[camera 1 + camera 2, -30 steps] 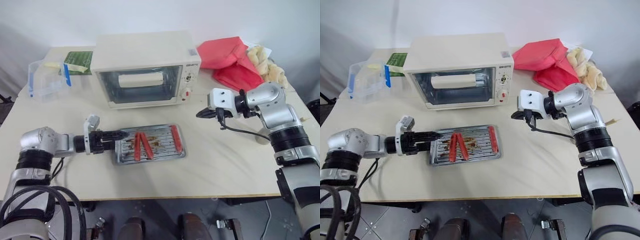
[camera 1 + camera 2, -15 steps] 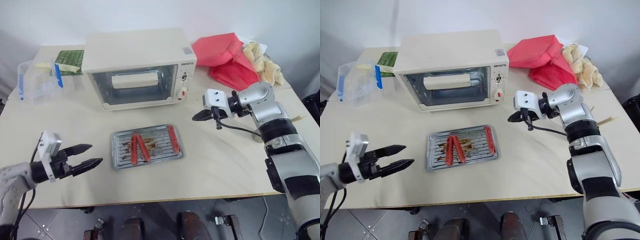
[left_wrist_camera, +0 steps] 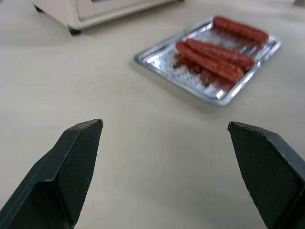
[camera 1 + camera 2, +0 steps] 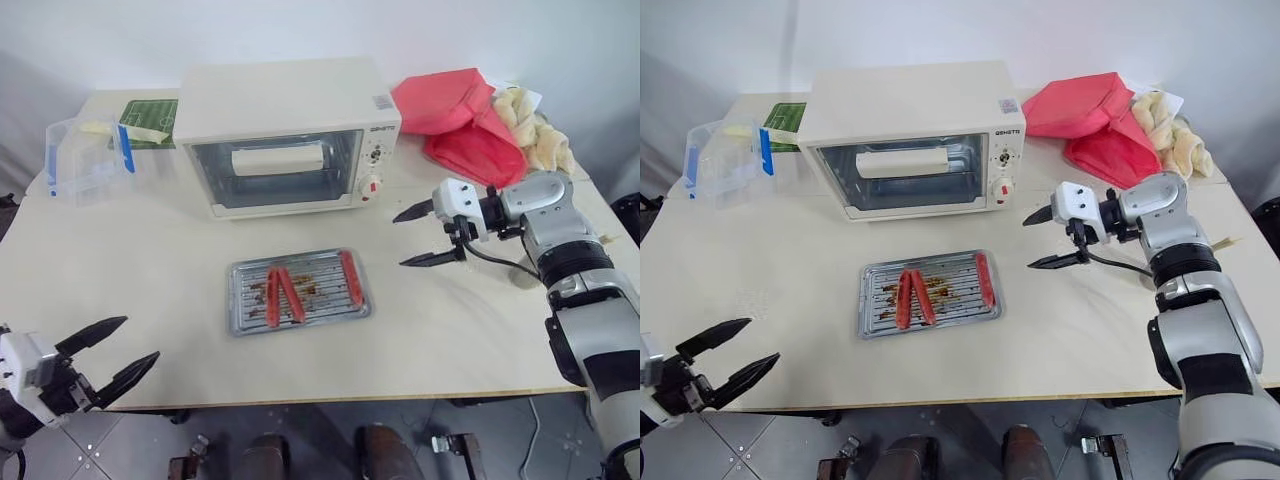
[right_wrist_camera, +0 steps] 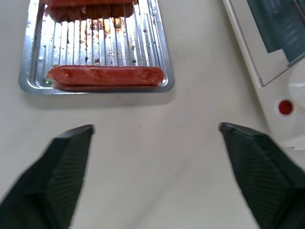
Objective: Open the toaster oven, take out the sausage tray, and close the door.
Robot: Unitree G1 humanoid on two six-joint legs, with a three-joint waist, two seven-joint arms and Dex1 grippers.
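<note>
Cream tabletop [image 4: 150, 270] carries the toaster oven [image 4: 285, 135] near its far edge, door [image 4: 278, 172] shut. Mid-table, the sausage tray [image 4: 299, 291] holds three red sausages [image 4: 283, 294]. Toward the far left corner, a clear plastic box [image 4: 88, 155] holds something pale. Left gripper [image 4: 105, 357] and right gripper [image 4: 418, 235] gape wide, holding nothing.

Two head views looking forward and down from the near edge of the table [image 4: 180, 250], almost the same shot, just shifted sideways a bit. Both take in the whole top out to the far edge, toaster oven [image 4: 288, 135] included. Left wrist view sits low near the near left corner, aimed across the surface at the sausage tray [image 3: 209, 57]. Right wrist view hangs close above bare table to the right of the tray, looking down, clipping the oven's front corner. Tray shared by all four.
</note>
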